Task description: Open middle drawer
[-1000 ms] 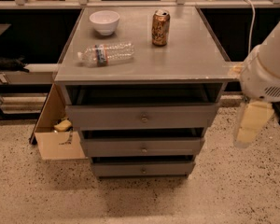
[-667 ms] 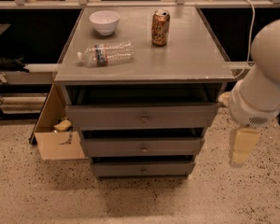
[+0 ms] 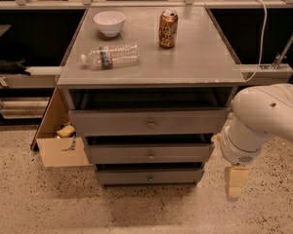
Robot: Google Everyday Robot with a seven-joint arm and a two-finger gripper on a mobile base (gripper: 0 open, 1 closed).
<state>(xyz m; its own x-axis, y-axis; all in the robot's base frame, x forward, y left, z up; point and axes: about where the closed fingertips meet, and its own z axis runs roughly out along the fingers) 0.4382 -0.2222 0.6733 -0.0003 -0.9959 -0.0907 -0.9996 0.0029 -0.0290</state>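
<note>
Floor: speckled terrazzo (image 3: 136,213) spreads around a grey cabinet (image 3: 195,57), which we use as our landmark; dark shelving stands behind it.
Cabinet top: it carries three things, all well apart.
Bowl (image 3: 110,22): white, upright, at the cabinet's back left.
Can (image 3: 168,29): brown and gold, upright, at the cabinet's back middle; we cannot read its print.
Bottle (image 3: 112,56): clear plastic, lying on its side near the cabinet's left edge, cap pointing left; its blue label is too blurred for us to read.
Top drawer (image 3: 112,122): the tallest and widest front, just under the cabinet top.
Middle drawer (image 3: 117,154): the medium front, second down the cabinet's face, between the other two fronts, with a dark gap above it.
Knob (image 3: 150,156): small, round, central on the middle drawer.
Bottom drawer (image 3: 122,176): the shortest and narrowest front, lowest on the cabinet.
Box (image 3: 58,147): open cardboard, on the floor against the cabinet's left side; a dark mark on its front is unreadable to us.
Arm (image 3: 263,116): white, bulky, at the cabinet's right front corner.
Gripper (image 3: 234,182): cream, hanging downward just right of the cabinet, level with the bottom drawer and touching nothing; whether it is spread or closed we cannot tell.
Cable (image 3: 261,33): white, looping behind the cabinet's right side.
</note>
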